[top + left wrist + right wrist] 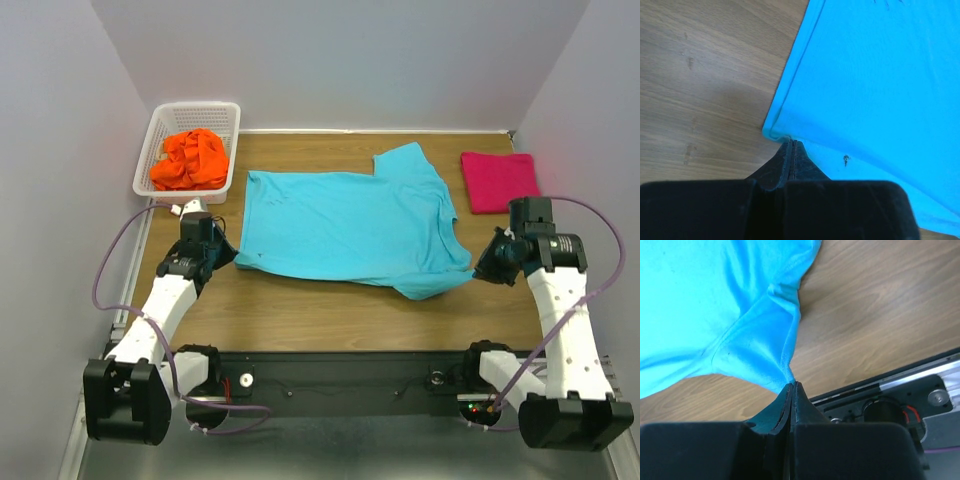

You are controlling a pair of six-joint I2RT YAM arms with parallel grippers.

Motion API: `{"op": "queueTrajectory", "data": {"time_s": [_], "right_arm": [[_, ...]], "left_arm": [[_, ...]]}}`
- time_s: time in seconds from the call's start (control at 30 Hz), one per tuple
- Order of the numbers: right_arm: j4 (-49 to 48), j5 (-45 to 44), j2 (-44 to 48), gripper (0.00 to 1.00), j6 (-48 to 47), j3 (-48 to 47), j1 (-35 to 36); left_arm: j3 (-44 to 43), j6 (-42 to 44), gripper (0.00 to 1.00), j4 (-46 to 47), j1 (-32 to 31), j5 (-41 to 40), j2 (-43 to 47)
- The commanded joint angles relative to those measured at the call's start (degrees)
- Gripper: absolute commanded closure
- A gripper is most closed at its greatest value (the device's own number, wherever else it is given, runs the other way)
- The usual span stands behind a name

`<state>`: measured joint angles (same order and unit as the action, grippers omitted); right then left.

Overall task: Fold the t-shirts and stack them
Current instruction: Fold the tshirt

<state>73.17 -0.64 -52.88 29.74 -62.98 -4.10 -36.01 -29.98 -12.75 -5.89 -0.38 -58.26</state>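
Note:
The turquoise-blue t-shirt [350, 225] lies spread across the middle of the table, hem to the left, collar end to the right. My left gripper [226, 252] is shut on its near left corner [771, 131]. My right gripper [480, 270] is shut on the near right sleeve [775, 345], which is pulled taut and lifted. The magenta-pink t-shirt [498, 180] lies folded at the far right. The bright orange t-shirt [190, 160] is crumpled in the white basket [160, 126].
The basket stands at the far left corner by the wall. Bare wood shows in front of the blue shirt and around it. The black base rail [340, 375] runs along the near table edge.

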Motion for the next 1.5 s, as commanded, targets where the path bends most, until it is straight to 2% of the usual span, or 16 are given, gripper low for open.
{"op": "queueTrajectory", "data": {"time_s": [0.0, 0.5, 0.83, 1.4, 1.47], "right_arm": [[-7.15, -1.73, -4.32, 0.99, -3.98, -1.88, -0.03], [-19.55, 5.38, -23.21, 0.99, -8.47, -10.92, 0.14], [-22.97, 6.45, -34.82, 0.99, -10.84, -19.01, 2.07], [-26.76, 4.86, -46.96, 0.99, -13.04, -25.79, 3.92], [-27.11, 5.04, -47.49, 0.96, -12.60, -25.53, 3.92]], "left_arm": [[-0.11, 1.67, 1.00, 1.68, 0.27, -1.81, -0.80], [-3.27, 2.20, 1.00, 5.46, 0.27, -2.43, -10.11], [-1.08, -0.78, 1.00, 5.11, 0.27, -5.15, -11.26], [0.33, -1.49, 1.00, 5.99, 0.53, -6.12, -13.19], [0.24, -1.49, 1.00, 6.16, 0.44, -5.95, -13.37]]}}
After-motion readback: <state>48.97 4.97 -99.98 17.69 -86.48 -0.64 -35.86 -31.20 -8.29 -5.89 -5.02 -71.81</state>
